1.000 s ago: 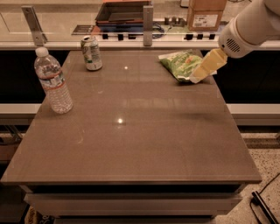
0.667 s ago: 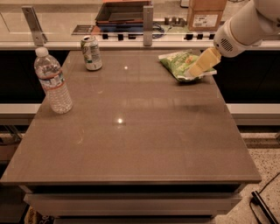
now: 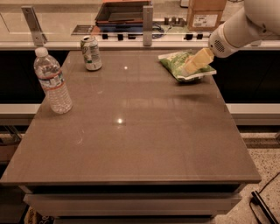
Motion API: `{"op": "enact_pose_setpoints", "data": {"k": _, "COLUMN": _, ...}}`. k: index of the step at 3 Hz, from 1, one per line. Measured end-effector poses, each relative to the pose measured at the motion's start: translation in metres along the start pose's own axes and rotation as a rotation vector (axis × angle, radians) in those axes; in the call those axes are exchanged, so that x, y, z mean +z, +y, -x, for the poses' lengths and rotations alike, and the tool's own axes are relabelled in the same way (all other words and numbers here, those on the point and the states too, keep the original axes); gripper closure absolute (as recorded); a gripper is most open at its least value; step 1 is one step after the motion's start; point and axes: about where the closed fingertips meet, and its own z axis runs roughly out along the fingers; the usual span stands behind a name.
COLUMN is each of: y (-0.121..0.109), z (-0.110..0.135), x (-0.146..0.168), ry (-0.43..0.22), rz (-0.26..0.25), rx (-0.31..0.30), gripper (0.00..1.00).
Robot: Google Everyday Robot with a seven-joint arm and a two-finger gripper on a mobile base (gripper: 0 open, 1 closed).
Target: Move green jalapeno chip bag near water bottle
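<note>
The green jalapeno chip bag [image 3: 178, 64] lies at the table's far right, near the back edge. My gripper [image 3: 195, 62] reaches in from the upper right on the white arm. Its cream-coloured fingers [image 3: 199, 59] are open above the bag's right half, and a dark shadow shows under the bag's front edge. The water bottle [image 3: 53, 82] stands upright at the table's left edge, clear with a white cap. It is far from the bag, about a table's width to the left.
A green-and-white soda can [image 3: 91, 53] stands at the back left of the brown table [image 3: 131, 144]. Behind the table runs a counter with a dark tray [image 3: 124, 12], a cardboard box [image 3: 205, 14] and metal posts [image 3: 147, 25].
My gripper has moved a little left and further over the chip bag. The bag, the bottle and the can have stayed in place.
</note>
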Motion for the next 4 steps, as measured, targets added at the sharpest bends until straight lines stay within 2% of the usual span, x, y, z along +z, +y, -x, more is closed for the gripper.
{"op": "enact_pose_setpoints", "data": {"k": 2, "y": -0.003, "z": -0.002, "x": 0.040, "ry": -0.006, "rz": 0.027, "rx": 0.013, "gripper": 0.00}}
{"op": "enact_pose_setpoints", "data": {"k": 3, "y": -0.006, "z": -0.007, "x": 0.058, "ry": -0.006, "rz": 0.026, "rx": 0.021, "gripper": 0.00}}
{"op": "enact_pose_setpoints", "data": {"k": 4, "y": -0.023, "z": -0.005, "x": 0.079, "ry": -0.006, "rz": 0.003, "rx": 0.012, "gripper": 0.00}}
